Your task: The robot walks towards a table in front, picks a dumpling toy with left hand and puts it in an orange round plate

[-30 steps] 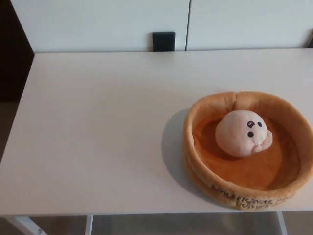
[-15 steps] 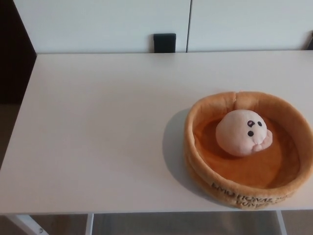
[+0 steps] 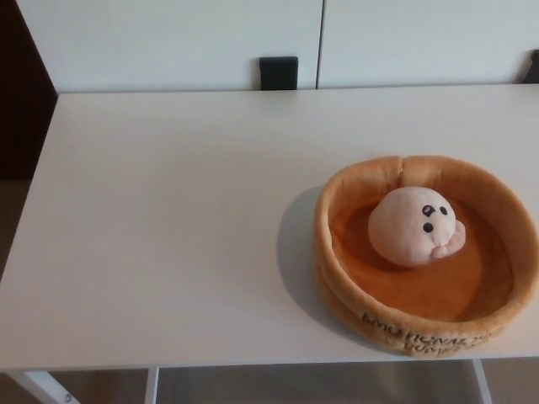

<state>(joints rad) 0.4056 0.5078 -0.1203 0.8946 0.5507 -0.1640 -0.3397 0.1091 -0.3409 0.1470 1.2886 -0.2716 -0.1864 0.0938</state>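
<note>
A pale pink dumpling toy (image 3: 413, 226) with a small black-dotted face lies inside the orange round plush plate (image 3: 341, 286), a little behind its middle. The plate stands on the right part of the white table (image 3: 168, 219), near the front edge. Neither of my hands nor any arm shows in the head view.
Behind the table runs a white wall or cabinet front (image 3: 168, 38) with a small black block (image 3: 279, 72) at the table's far edge. A dark area (image 3: 21, 126) lies to the left of the table. White table legs (image 3: 42, 389) show below the front edge.
The whole picture has shifted slightly between frames, so the camera moved. The dumpling toy and plate have kept their places on the table.
</note>
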